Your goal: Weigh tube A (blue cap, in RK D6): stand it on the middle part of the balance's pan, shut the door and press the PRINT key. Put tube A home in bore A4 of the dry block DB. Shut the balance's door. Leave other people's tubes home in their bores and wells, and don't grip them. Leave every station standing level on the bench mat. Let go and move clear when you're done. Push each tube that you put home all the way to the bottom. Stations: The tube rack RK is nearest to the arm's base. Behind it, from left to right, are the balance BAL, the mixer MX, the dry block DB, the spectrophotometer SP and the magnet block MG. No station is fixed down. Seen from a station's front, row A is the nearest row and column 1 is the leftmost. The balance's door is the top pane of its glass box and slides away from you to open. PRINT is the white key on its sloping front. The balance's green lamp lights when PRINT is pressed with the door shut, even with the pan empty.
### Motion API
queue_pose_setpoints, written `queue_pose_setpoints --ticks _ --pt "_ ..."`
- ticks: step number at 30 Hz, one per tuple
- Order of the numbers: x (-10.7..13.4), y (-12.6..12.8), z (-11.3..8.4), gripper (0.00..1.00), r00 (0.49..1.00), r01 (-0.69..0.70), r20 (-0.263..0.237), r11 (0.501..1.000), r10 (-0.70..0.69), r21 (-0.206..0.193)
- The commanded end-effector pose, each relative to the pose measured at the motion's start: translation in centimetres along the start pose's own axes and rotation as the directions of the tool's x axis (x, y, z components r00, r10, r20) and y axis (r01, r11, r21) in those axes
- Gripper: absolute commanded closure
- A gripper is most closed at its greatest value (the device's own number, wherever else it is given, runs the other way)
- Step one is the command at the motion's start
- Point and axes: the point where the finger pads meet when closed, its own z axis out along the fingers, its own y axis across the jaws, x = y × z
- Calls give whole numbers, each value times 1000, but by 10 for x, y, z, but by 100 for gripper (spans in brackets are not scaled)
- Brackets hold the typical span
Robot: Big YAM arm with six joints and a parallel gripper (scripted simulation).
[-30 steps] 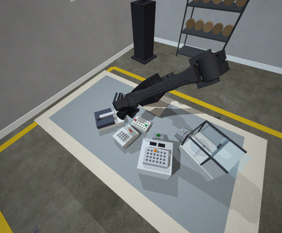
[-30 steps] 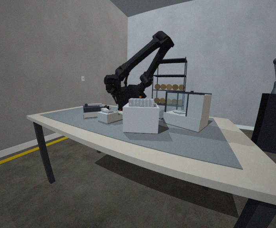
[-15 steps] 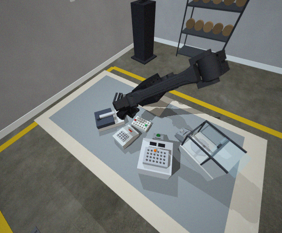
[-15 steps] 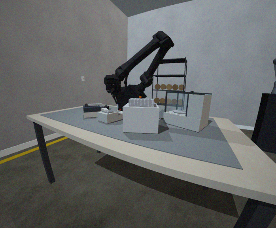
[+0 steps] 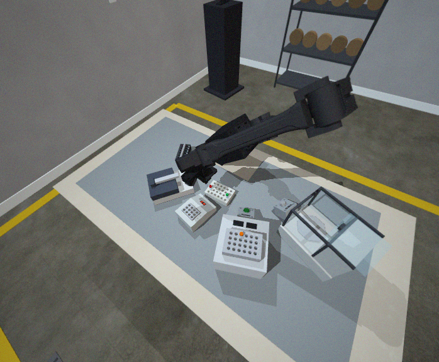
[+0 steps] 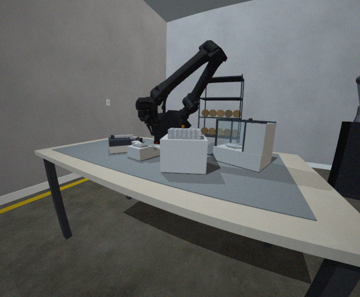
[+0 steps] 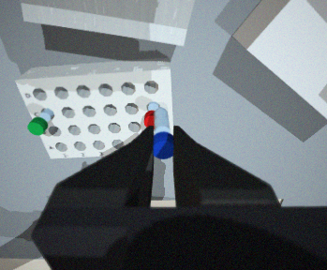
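My gripper [image 7: 163,135] is shut on tube A at its blue cap [image 7: 164,146]; the pale tube body [image 7: 161,119] points down and away from the wrist camera. It hangs above the column 6 end of the tube rack [image 7: 162,75] [image 5: 212,197], beside a red-capped tube [image 7: 149,118] standing in it. The dry block [image 5: 196,225] [image 7: 107,16] stands behind the rack, its visible bores empty. The balance [image 6: 238,157] has its top door slid open, with no tube visible on its pan [image 6: 233,145]. The PRINT key and lamp cannot be made out.
A green-capped tube [image 7: 37,127] stands in the rack's column 1. The mixer [image 6: 183,156] [image 5: 239,268] holds an orange-capped tube [image 5: 241,234] and stands between dry block and balance. The spectrophotometer [image 5: 161,190] is on the dry block's other side, with the magnet block [image 5: 182,149] beyond.
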Motion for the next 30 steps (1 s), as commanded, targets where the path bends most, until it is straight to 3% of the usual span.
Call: queue_pose_setpoints --ticks 1,10,11,30 --pt "-7 -2 -5 91 1000 12 13 1000 -12 5" --pt "-7 -2 -5 91 1000 12 13 1000 -12 5" --pt "-17 -5 -15 91 999 20 36 1000 -20 14" --pt "-18 -6 -46 91 999 23 38 1000 -23 18"
